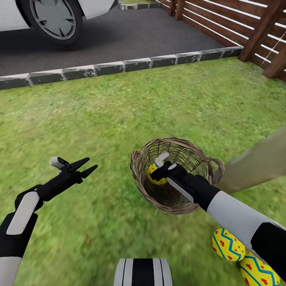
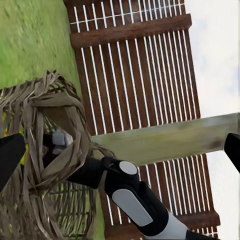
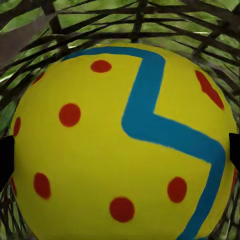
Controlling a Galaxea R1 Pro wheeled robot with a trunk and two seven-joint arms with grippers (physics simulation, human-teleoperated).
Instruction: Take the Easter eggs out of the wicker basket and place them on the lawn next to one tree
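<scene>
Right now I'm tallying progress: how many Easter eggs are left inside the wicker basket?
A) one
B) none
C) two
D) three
A: one Easter egg sits in the wicker basket at the right gripper, while two more eggs lie on the lawn by the tree trunk.

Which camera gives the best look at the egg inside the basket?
The right wrist view: the egg in the basket looms close, dots and blue zigzag clear. The head view shows it small, partly behind the right gripper. The left wrist view gives yellow glimpses through the wicker basket.
</scene>
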